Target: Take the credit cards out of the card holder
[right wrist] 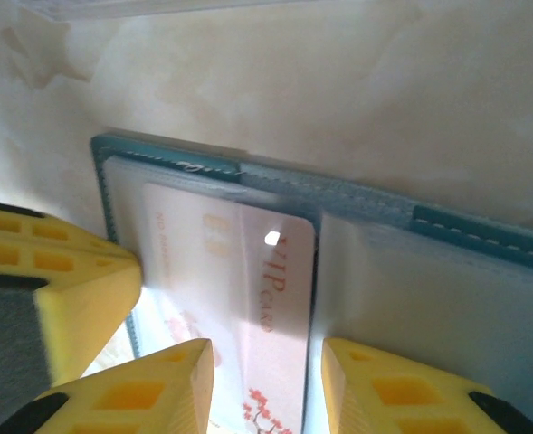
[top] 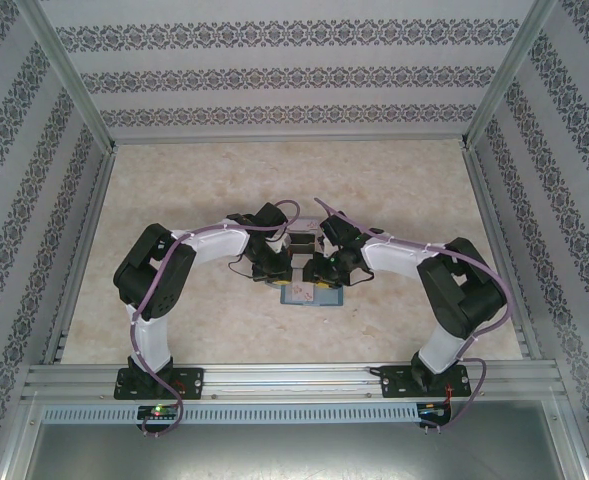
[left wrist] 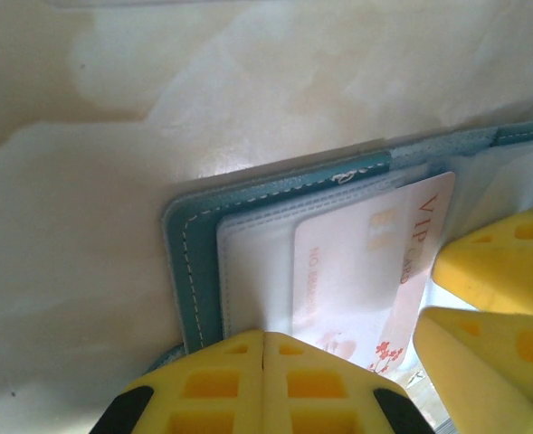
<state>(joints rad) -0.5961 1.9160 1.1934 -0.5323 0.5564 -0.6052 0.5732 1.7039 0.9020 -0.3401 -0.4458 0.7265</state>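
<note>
The teal card holder (top: 312,298) lies open on the table between both arms. In the left wrist view its stitched teal edge (left wrist: 189,262) frames clear sleeves. A pale pink credit card (left wrist: 356,271) marked VIP sticks partly out of a sleeve. My left gripper (left wrist: 263,336) is shut, its tips resting on the sleeve beside the card. My right gripper (right wrist: 261,357) is open and straddles the card (right wrist: 248,262), one finger over the card and the other over the neighbouring sleeve of the holder (right wrist: 483,237). The left gripper's yellow fingers (right wrist: 58,271) sit at the holder's left end.
The holder lies on a marbled beige table (top: 224,180) enclosed by patterned walls and aluminium posts. A metal rail (top: 294,378) runs along the near edge by the arm bases. Both grippers (top: 279,272) (top: 324,272) crowd the same small spot.
</note>
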